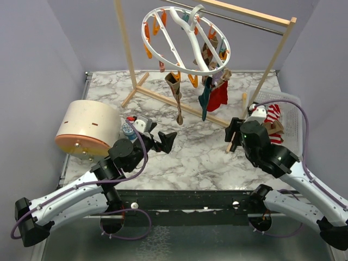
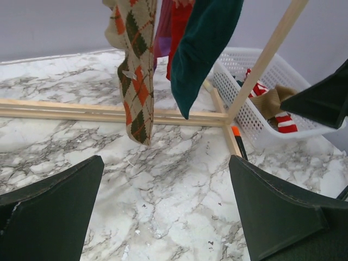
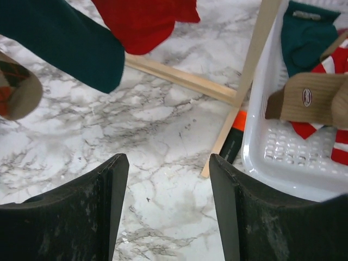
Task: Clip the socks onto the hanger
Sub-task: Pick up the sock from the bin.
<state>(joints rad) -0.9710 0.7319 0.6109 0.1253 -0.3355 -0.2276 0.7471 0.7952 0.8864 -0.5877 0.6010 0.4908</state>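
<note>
We see the left gripper point(image 2: 166, 163) w/ fingers spread wide & the right gripper point(image 3: 167, 160) w/ fingers apart, nothing betw. either pair, both well above the table point(image 1: 201, 157), while socks point(image 1: 205, 100) hang from the hanger point(image 1: 191, 43) on the rack point(image 1: 122, 49) & others lie in the basket point(image 1: 296, 122) at right

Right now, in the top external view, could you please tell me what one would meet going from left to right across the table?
Cream round container → left gripper → dark teal sock → right gripper → white basket.
</note>
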